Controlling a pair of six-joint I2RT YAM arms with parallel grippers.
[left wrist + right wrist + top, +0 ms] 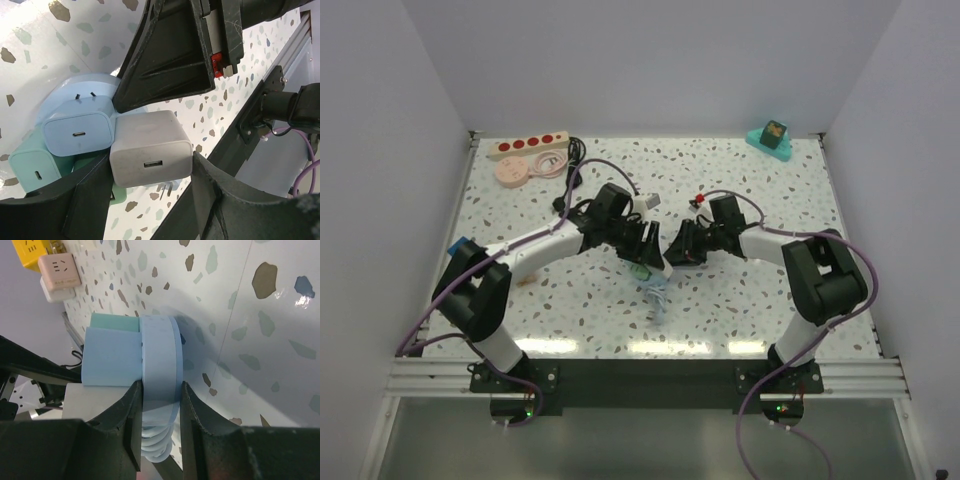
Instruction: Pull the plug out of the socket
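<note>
**Top view.** The arms meet mid-frame, left gripper (650, 258) and right gripper (673, 250) tip to tip over a small cluster. The jaws are too small to read here. A pale blue coiled cable (658, 300) trails just below. A long cream power strip with red outlets (527, 145) lies upper left, well apart, with a round pink disc (513, 172) just beside it. Speckled terrazzo table (770, 290), plain white walls (650, 60) on three sides.

**Left wrist.** A white cube charger with a USB port (150, 147) sits centre, pinched between the left gripper's black fingers (205, 180). A light-blue cube charger (77, 131) and a mint cube charger (32, 167) sit left of it, touching. A round light-blue socket disc (60, 95) behind them is mostly hidden. The right gripper's body fills the upper middle.

**Right wrist.** The disc is edge-on at centre, with the right fingers (192, 415) pressed on both its faces. The white charger is largely hidden lower left. A pale pink cube adapter (57, 270) is upper left; the yellow one (30, 250) above it is cut off by the frame.
</note>
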